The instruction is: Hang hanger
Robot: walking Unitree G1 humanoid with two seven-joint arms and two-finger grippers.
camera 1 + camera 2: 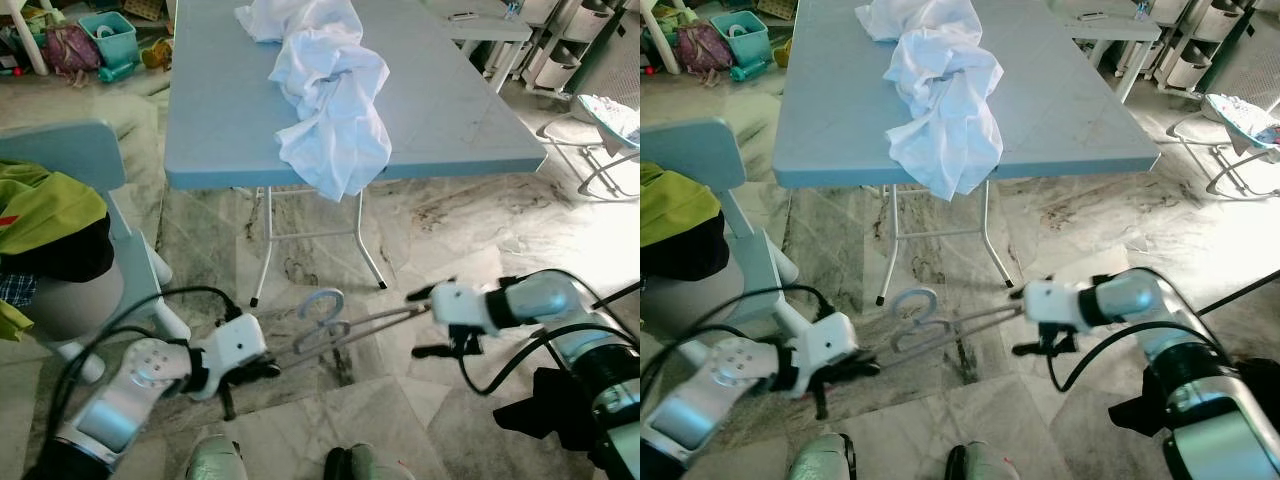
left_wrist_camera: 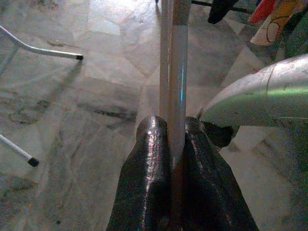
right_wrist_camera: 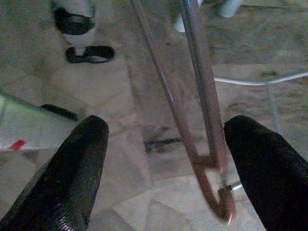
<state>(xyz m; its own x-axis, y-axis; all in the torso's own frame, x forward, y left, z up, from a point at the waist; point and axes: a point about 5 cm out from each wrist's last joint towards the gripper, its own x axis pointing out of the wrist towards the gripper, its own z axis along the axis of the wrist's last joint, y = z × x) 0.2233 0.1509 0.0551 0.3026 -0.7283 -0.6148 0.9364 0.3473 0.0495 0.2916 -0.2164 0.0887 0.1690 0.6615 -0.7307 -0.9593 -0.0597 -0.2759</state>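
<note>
Left wrist view puts me right on it: my left hand (image 2: 171, 163) is pinched tight on the hanger (image 2: 174, 86), the pale rod squeezed between the two black fingers (image 2: 144, 192) and running away over the marble floor (image 2: 72, 125). Right wrist view tells a different story: my right hand (image 3: 166, 159) is spread wide, fingers (image 3: 72, 168) well apart, with the far end of the hanger passing between them and lying close to one finger; whether it touches I cannot tell. From the head, the left eye view lays it all out: the hanger is held low over the floor between my two hands, hook curled upward near the left one. Beyond that stands the blue table (image 1: 220, 140), a white cloth (image 1: 330, 100) bunched on top and drooping over its near edge. Off to my left, a pale chair (image 1: 80, 160) carries green and dark clothes (image 1: 50, 220).
</note>
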